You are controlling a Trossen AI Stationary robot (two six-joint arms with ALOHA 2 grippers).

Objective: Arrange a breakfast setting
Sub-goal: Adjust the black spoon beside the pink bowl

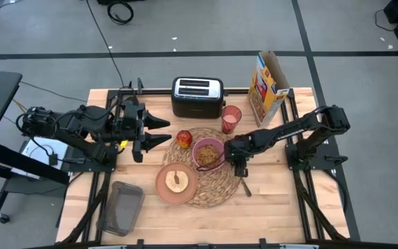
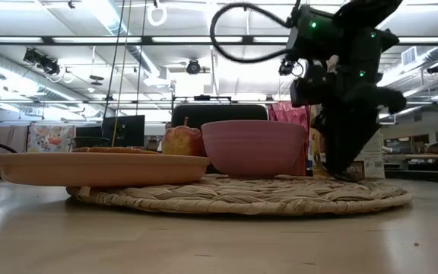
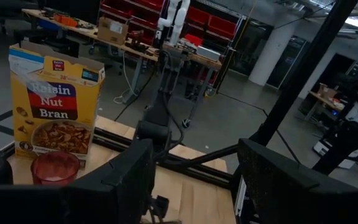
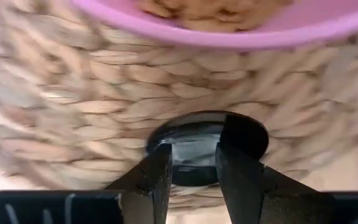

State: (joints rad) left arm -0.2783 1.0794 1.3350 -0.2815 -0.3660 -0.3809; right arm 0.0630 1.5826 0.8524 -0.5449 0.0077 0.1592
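right gripper (image 1: 239,166) | we are pinching the metal spoon (image 4: 194,149) by its bowl end, on the woven placemat (image 1: 216,188) edge just beside the pink bowl (image 1: 209,153) | handle trailing away from the bowl | left gripper (image 1: 162,131) waiting open, farther off

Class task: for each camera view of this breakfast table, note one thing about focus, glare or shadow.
Low view: ceiling strip lights glare; the right tool is a dark silhouette. Right wrist view: the small pink bowl and round woven straw placemat are blurred. High view: even light, soft shadows on the wooden table.
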